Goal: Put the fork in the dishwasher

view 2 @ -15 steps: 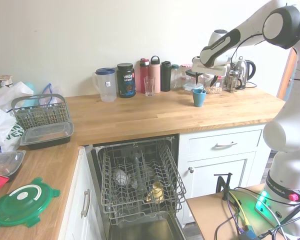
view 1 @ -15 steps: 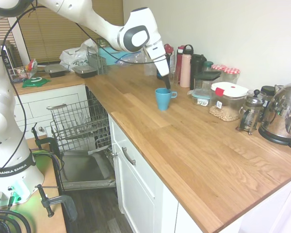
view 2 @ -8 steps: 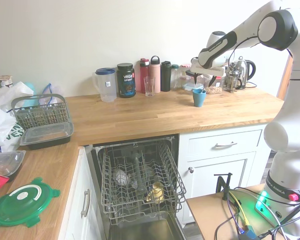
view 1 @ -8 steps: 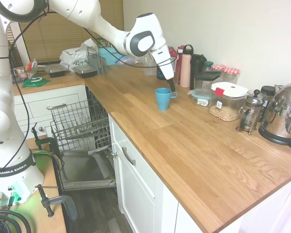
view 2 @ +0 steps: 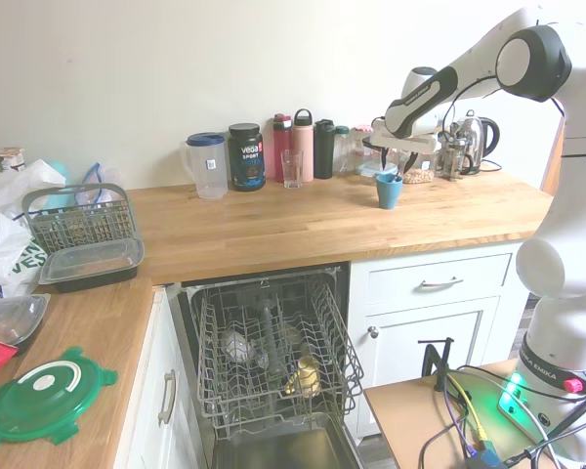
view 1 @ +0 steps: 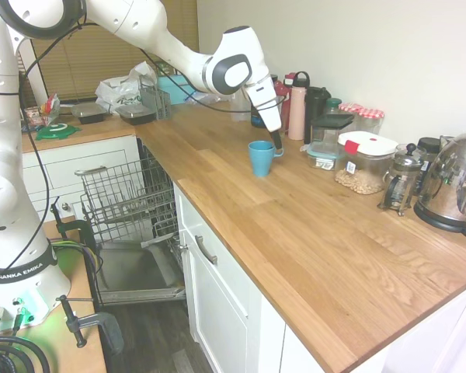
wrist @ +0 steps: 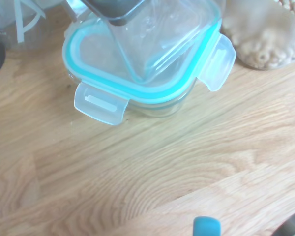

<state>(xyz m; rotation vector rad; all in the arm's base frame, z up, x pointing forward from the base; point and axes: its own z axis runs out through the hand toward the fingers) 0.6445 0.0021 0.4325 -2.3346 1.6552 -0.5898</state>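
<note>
Across the second exterior view from the left, a green lid (view 2: 44, 396) lies flat on the near end of the wooden countertop (view 2: 273, 230). Behind it stand a dark tray-shaped container (view 2: 90, 262) and a grey cutlery basket (view 2: 76, 217). Next comes the dishwasher (view 2: 273, 342), its door dropped open and its grey wire rack pulled out below the counter edge, with a few pieces of crockery sitting in it. Along the wall above stand a clear pitcher (view 2: 208, 164) with a blue lid, a dark tub (view 2: 244, 156), a pink bottle (view 2: 302, 147) and a drinking glass (view 2: 291, 168) in front of the bottles. Further right a blue mug (view 2: 389, 191) stands upright on the counter, well apart from the dishwasher. The gripper (view 2: 384, 161) hangs pointing down, just above and behind the mug, near its handle in the first exterior view; whether it is clenched or released I cannot tell. The fork is too small to make out in any view, so I cannot say where it lies. The wrist view looks down on a clear container (wrist: 142, 64) with a teal-rimmed clip lid on the wood, and a small blue piece (wrist: 206, 227) shows at its edge. A steel kettle (view 2: 479, 137) stands at the far right.
</note>
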